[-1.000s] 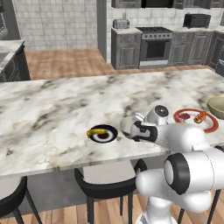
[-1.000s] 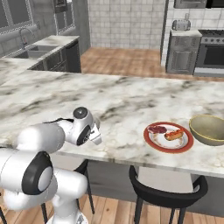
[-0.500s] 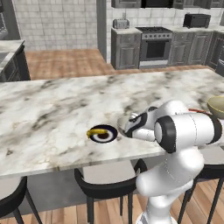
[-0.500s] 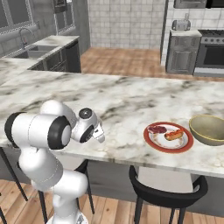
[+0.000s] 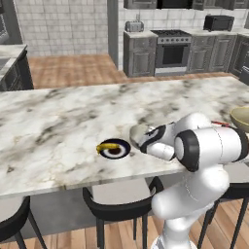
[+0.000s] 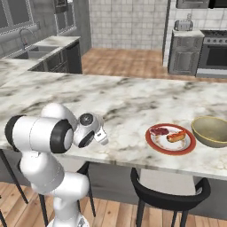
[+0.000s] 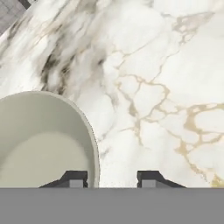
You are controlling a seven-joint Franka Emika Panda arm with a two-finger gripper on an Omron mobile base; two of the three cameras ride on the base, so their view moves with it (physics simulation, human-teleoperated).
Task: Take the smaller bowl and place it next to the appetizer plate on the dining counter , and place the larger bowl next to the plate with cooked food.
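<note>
Bowl set down beside the dark plate, jaws parted over its rim

Left base view: small round grey-green glazed bowl [image 5: 138, 133] upright on the long white marble dining counter [image 5: 58, 121], just beside the small dark round appetizer plate [image 5: 115, 149] with its yellow piece, on the side toward the arm. Looks close to the plate but apart from it. Two-finger gripper [image 5: 146, 141] low at the bowl's near edge, mostly hidden by the white wrist. Wide tan bowl [image 5: 240, 118] well apart at the far right.

Right base view: gripper [image 6: 103, 138] just above the marble near the counter's front edge. Farther right, red-rimmed white plate with reddish-brown food [image 6: 151, 142], and the wide tan bowl [image 6: 212, 131] just beside it.

Hand view: cream inside of the small bowl [image 7: 43, 144] at lower left, opening facing up at the camera. Gripper [image 7: 111, 177] straddles the thin rim, one fingertip [image 7: 72, 177] inside and the other outside, jaws apart, nothing pinched.

Handling, as a judgement: probably light, rigid and glazed, so slippery and liable to chip if knocked. Best taken by the rim wall, one finger in and one out. Round, so no long axis; points mouth-up, axis vertical.
</note>
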